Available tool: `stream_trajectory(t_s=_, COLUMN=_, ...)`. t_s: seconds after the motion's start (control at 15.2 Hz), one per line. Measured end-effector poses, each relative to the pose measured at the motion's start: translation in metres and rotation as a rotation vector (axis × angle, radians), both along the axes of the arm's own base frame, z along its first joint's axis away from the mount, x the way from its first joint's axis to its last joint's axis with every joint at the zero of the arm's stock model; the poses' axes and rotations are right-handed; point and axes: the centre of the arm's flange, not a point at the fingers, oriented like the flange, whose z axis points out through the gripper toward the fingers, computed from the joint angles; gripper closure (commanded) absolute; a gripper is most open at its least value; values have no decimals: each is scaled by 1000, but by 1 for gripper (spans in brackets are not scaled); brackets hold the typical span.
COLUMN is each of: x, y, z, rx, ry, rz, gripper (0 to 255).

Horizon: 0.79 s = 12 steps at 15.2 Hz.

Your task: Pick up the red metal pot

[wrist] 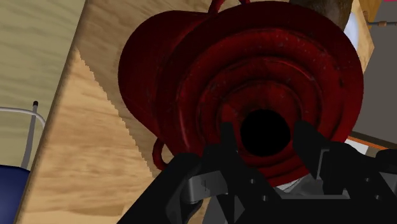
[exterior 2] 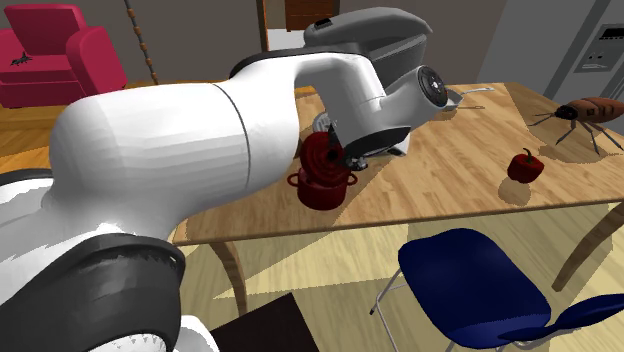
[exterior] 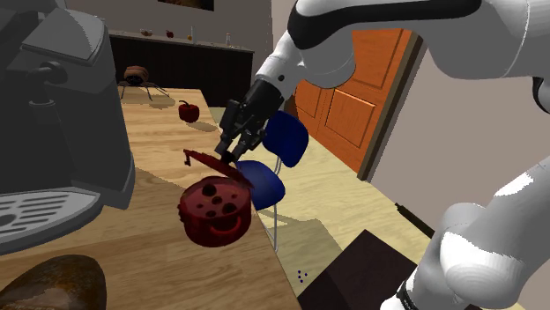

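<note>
**Red pot near the table's edge, gripper on its lid knob**

The white arm (exterior 2: 150, 150) bulked across the near side of the second exterior view and hid much of the room. A long wooden table (exterior: 167, 132) with pale grain stood over a yellowish plank floor (exterior: 335, 202), and an orange panelled door (exterior: 353, 106) lay beyond it. A tall grey coffee machine (exterior: 62, 114) stood on the table. A blue chair (exterior: 284, 145) sat just beside the table's edge.

The red pot (exterior: 214, 211) was near that edge, between machine and chair. It was deep red with darker mottling, squat and round. The second exterior view showed a loop handle on either side. In the shoulder view the face it turned to the camera carried dark round blotches. I could not tell whether its base rested on the wood.

The lid (exterior: 208, 160), the same red, sat tilted above the body. The wrist view showed the lid as raised concentric rings around a black knob (wrist: 265, 132), with the pot's body behind and off to one side.

The gripper (exterior: 231, 155) had its fingers set narrow, one on each side of the knob and closed against it.

Farther along the table were a small red fruit (exterior 2: 524, 165) and a brown insect figure (exterior 2: 590, 108).

The second exterior view took in a red armchair (exterior 2: 50, 50). The shoulder view took in a dark sideboard (exterior: 189, 57) on the back wall.
</note>
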Motion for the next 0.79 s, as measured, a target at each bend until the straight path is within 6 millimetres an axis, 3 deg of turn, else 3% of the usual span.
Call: stream_trajectory(t_s=0.79, x=1, y=-1, z=61, rx=0, ry=0, rz=0, gripper=255)
